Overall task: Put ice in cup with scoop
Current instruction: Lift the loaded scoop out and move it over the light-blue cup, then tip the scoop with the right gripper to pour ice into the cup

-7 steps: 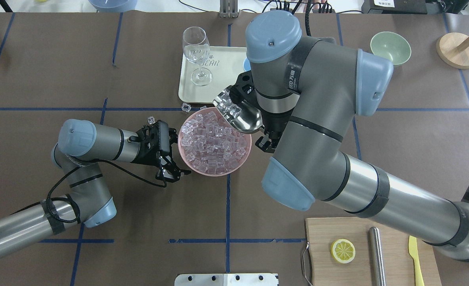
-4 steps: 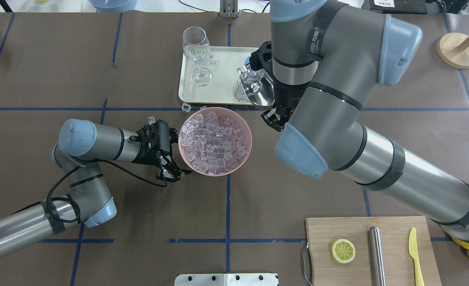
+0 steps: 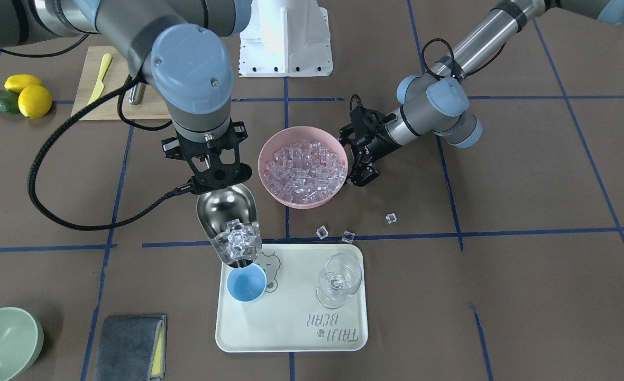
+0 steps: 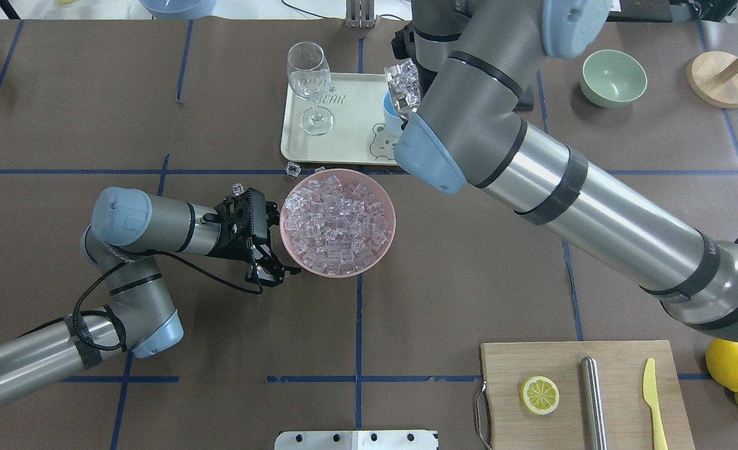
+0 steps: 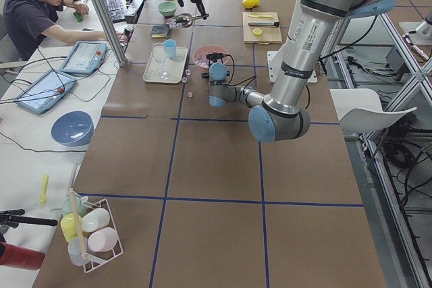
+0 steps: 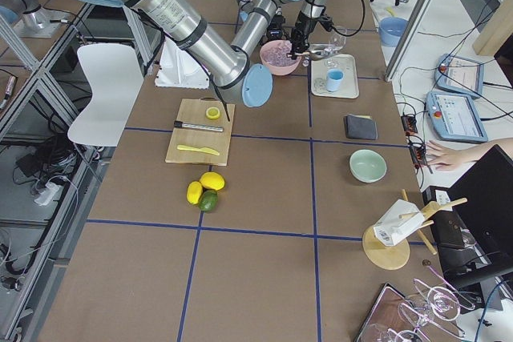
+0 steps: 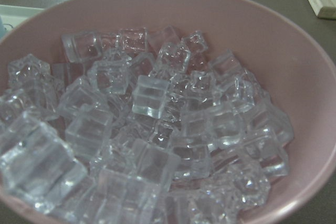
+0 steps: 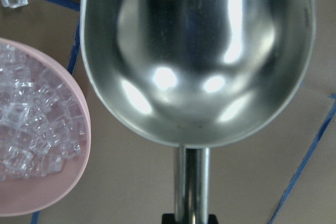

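We log: right gripper (image 3: 210, 168) clamped on the thin handle of the shiny steel scoop (image 3: 229, 225), tilted, clear ice cubes (image 3: 237, 244) at its lip just above the small light-blue plastic cup (image 3: 246, 284) on the cream tray (image 3: 291, 338); left gripper (image 3: 358, 168) open beside the pink bowl (image 3: 269, 148)'s 3 o'clock rim; 3 loose cubes near.

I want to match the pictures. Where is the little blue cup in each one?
Front-facing: cup on the cream tray, under the scoop.
Overhead: peeking from under the right arm.
Left.
Right.
Wrist views: not visible.
Shared landmark: the tray.
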Tool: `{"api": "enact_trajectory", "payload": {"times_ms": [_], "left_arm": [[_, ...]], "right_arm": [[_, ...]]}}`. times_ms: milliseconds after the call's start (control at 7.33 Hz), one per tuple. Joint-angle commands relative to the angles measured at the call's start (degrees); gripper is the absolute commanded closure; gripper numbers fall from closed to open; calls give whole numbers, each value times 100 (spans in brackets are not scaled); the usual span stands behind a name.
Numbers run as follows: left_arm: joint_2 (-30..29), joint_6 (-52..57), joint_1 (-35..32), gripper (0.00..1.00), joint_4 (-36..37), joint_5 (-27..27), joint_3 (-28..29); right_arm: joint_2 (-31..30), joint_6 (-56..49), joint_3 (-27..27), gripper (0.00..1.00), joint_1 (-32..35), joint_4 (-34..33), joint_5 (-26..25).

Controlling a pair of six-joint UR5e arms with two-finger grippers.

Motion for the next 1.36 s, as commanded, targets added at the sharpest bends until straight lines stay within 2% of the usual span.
{"api": "enact_trajectory", "payload": {"times_ms": [0, 273, 409, 1227], "left_arm": [[-7, -62, -4, 0, -7, 0, 0], [-16, -71, -4, 0, -16, 0, -9], [-25, -71, 5, 0, -16, 0, -9], [-25, -71, 5, 0, -16, -9, -9]], "right_arm": [[356, -147, -788, 100, 14, 0, -358], [385, -716, -1019, 100, -20, -43, -902], [436, -1442, -1089, 100, -29, -383, -1297], [735, -3204, -1108, 100, -74, -1641, -2187]]}}
